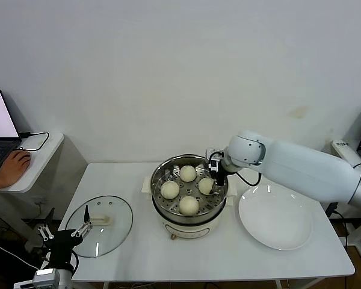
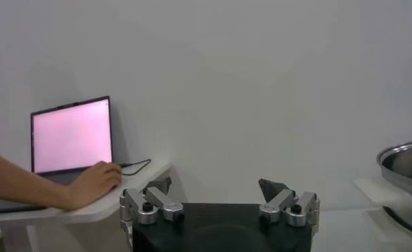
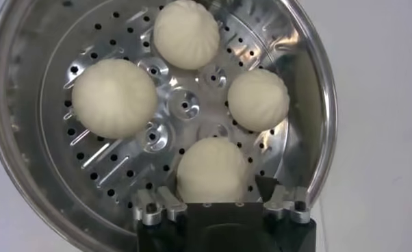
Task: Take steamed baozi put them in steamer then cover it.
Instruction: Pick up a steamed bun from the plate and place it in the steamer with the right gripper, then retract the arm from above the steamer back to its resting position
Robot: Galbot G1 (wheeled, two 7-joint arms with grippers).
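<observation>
Steamed baozi (image 1: pixel 188 205), four in all, sit on the perforated tray inside the steamer (image 1: pixel 161 208), which stands at the middle of the white tabletop (image 1: pixel 228 265). In the right wrist view the four buns (image 3: pixel 114 96) ring the tray's centre, none touching another. The right end effector (image 1: pixel 215 183) reaches into the steamer on its right side, with its fingers (image 3: pixel 271 188) spread apart on either side of the nearest bun (image 3: pixel 211 171); whether they touch it cannot be told. The cover (image 1: pixel 99 226) lies flat on the tabletop to the left of the steamer, well apart from it, handle up. A white plate (image 1: pixel 275 217) lies bare just right of the steamer. The left end effector (image 1: pixel 65 232) hangs at the tabletop's near left edge, just beside the cover, its fingers (image 2: pixel 158 186) standing wide apart and holding nothing. Farther left of the steamer, a person's hand (image 1: pixel 13 166) rests on a laptop (image 1: pixel 1 135) on a side table.
</observation>
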